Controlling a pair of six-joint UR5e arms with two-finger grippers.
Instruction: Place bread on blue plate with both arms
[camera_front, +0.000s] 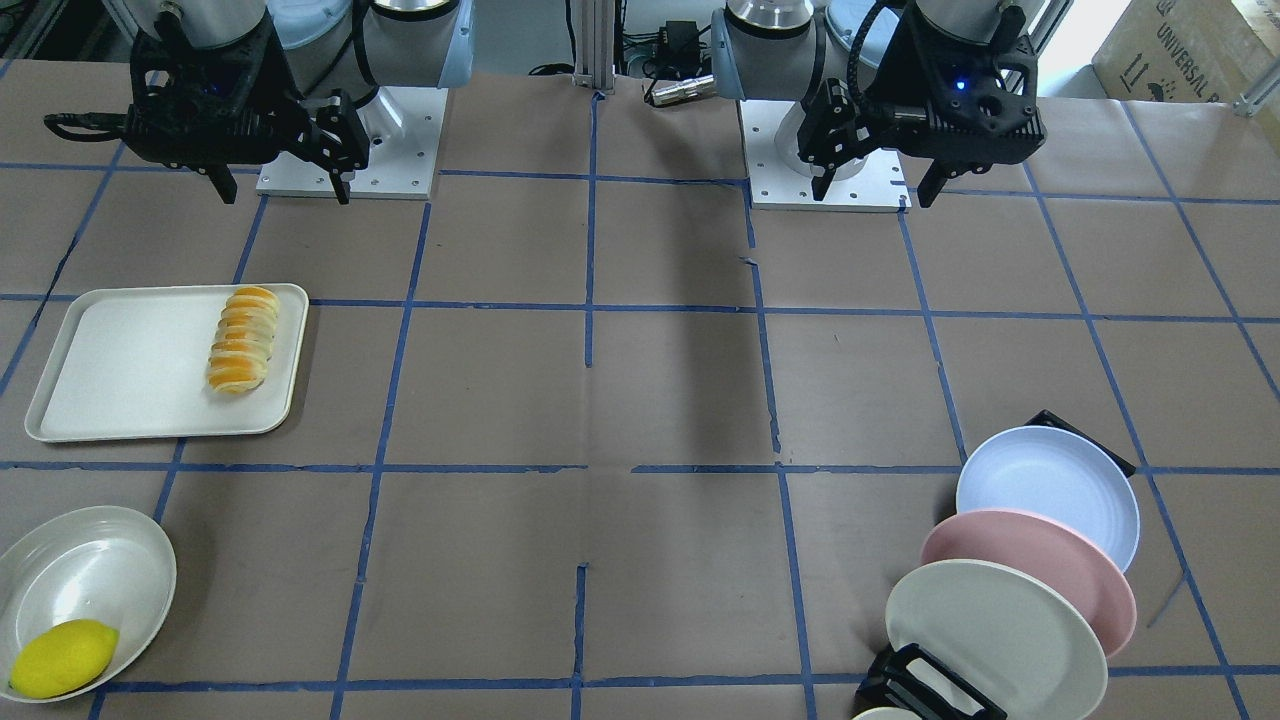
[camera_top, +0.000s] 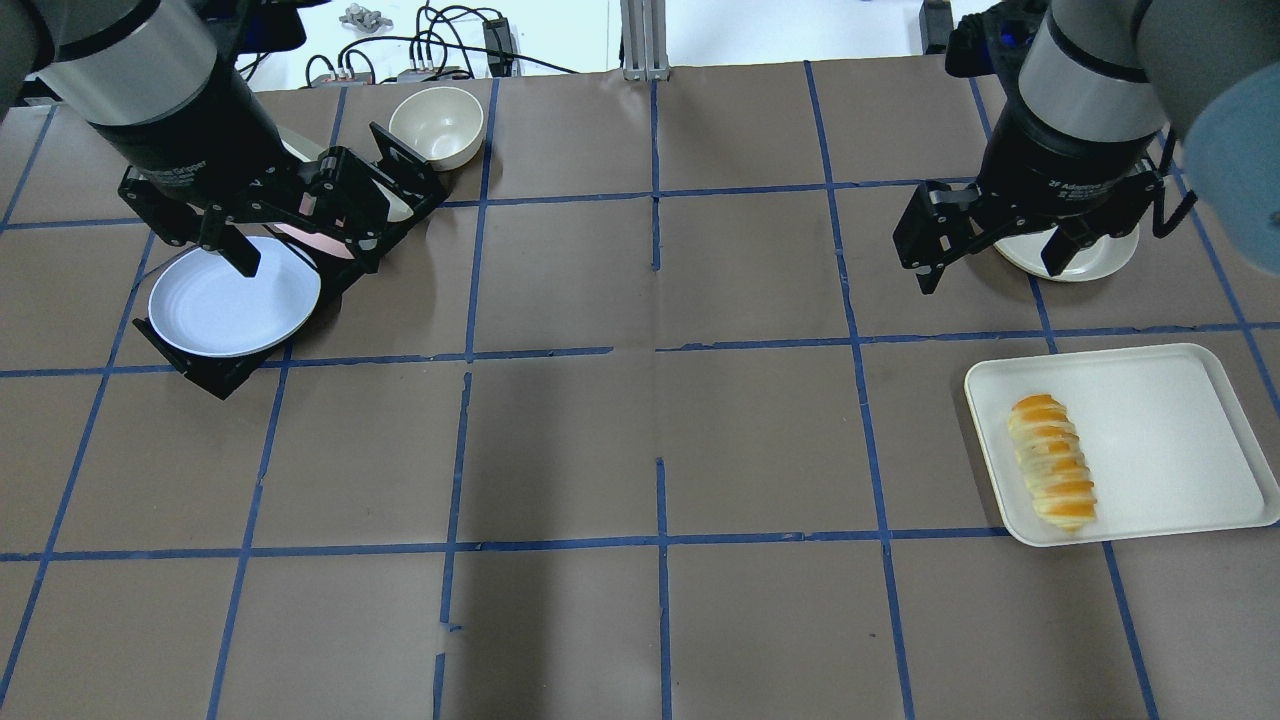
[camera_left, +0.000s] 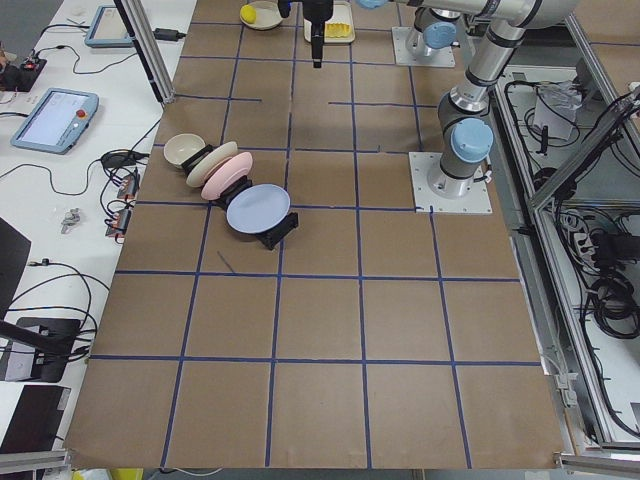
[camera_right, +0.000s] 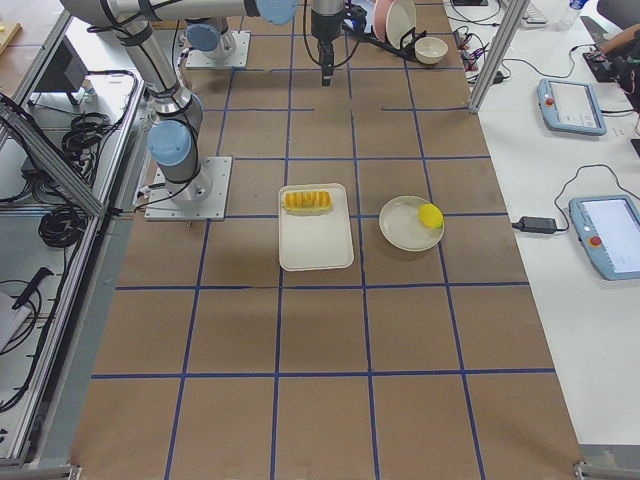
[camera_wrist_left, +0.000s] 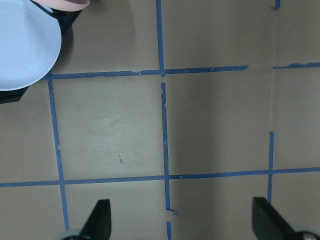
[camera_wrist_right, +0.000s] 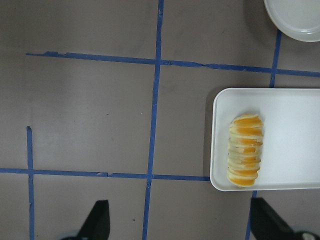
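Observation:
The bread (camera_front: 242, 340), striped orange and cream, lies on a white tray (camera_front: 120, 380); it also shows in the overhead view (camera_top: 1053, 460) and the right wrist view (camera_wrist_right: 245, 150). The blue plate (camera_front: 1050, 490) leans in a black rack at the other end of the table and also shows in the overhead view (camera_top: 225, 310) and the left wrist view (camera_wrist_left: 20, 45). My left gripper (camera_front: 876, 193) is open and empty, hovering high near the rack (camera_top: 305, 250). My right gripper (camera_front: 285, 195) is open and empty, above the table beside the tray (camera_top: 990, 270).
A pink plate (camera_front: 1030, 570) and a cream-white plate (camera_front: 990, 630) lean in the same rack behind the blue one. A cream bowl (camera_top: 437, 125) stands at the rack's far end. A lemon (camera_front: 62, 657) lies in a shallow white bowl (camera_front: 90, 570) near the tray.

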